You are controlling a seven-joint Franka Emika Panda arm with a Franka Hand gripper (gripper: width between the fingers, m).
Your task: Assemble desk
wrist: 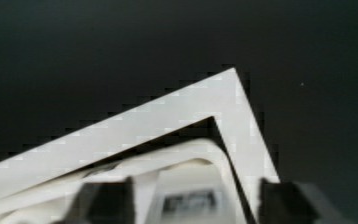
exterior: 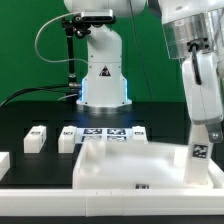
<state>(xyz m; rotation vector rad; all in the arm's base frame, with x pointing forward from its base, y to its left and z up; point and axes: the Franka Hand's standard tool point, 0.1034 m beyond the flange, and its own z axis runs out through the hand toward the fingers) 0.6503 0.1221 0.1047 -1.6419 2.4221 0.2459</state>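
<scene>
Desk panel (exterior: 125, 168) as landmark. You can read no lettering anywhere. The only markings are black-and-white square tags and a triangular warning sign (exterior: 101, 72) on the robot base (exterior: 104, 92) beyond the panel; its symbol is too small for you to make out.

The panel lies flat on the black table (exterior: 30, 112), rim upward, with its long axis running from the exterior view's left to its right. In the wrist view you see one of its corners (wrist: 194, 110) from above.

An upright leg (exterior: 198, 155) stands at the panel's near corner on the exterior view's right. Its long axis is vertical and a tag faces the camera. In the wrist view its top (wrist: 190, 205) is blurred.

The arm comes down from above this corner with the wrist pointing straight down. The gripper (exterior: 203, 127) sits at the top of the leg. In the wrist view the gripper (wrist: 197, 192) straddles the leg: its dark fingers (wrist: 105, 200) stand one on each side, about half open, with a gap between each finger and the leg, so nothing is clamped.

Off the panel's end on the exterior view's left lie a loose leg (exterior: 36, 138) and a second loose leg (exterior: 68, 140). The marker board (exterior: 105, 133) lies flat just beyond the panel's far edge.
</scene>
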